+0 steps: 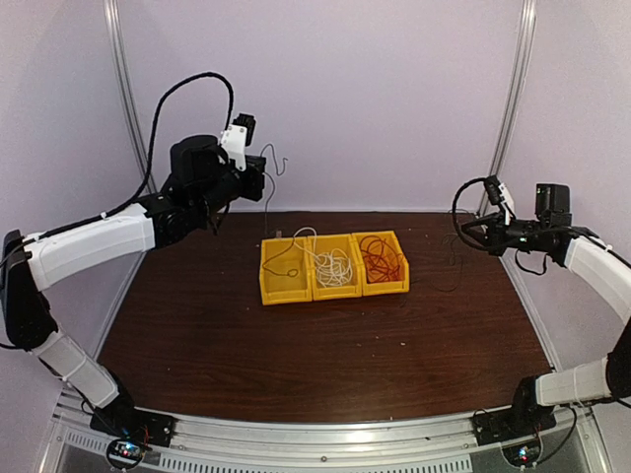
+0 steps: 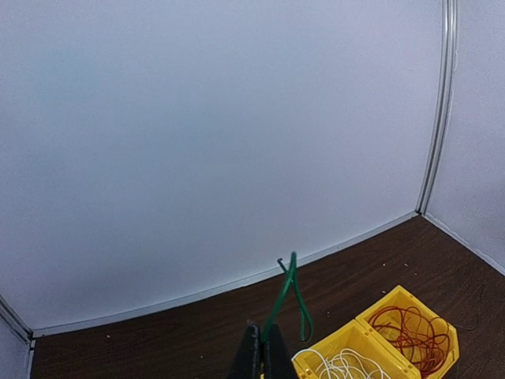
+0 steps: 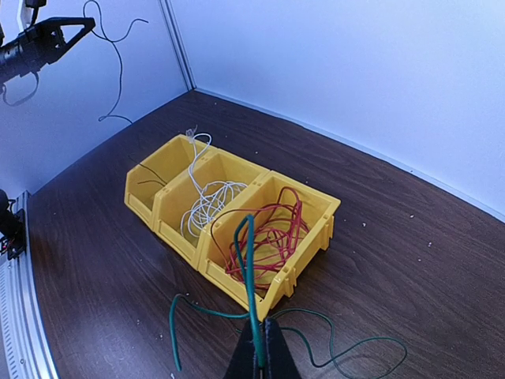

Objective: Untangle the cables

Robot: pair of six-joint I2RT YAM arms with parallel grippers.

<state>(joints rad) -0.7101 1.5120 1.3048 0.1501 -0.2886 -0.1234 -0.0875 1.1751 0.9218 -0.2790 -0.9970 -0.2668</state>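
Note:
My left gripper (image 1: 262, 183) is raised near the back wall, shut on a thin green cable (image 2: 288, 292) that loops above its tips (image 2: 267, 354) and hangs down toward the left yellow bin (image 1: 268, 278). My right gripper (image 1: 462, 228) hovers at the table's right side, its fingertips (image 3: 259, 357) shut on a green cable (image 3: 251, 268) whose ends trail across the table (image 3: 355, 347). The middle bin (image 1: 334, 289) holds a white cable (image 1: 335, 266), and the right bin (image 1: 385, 287) holds a red cable (image 1: 382, 258). A dark strand (image 3: 150, 170) lies in the left bin.
The three yellow bins stand side by side at the centre back of the dark wooden table (image 1: 325, 355). Pale walls enclose the back and both sides. A metal rail (image 1: 325, 434) with both arm bases runs along the near edge.

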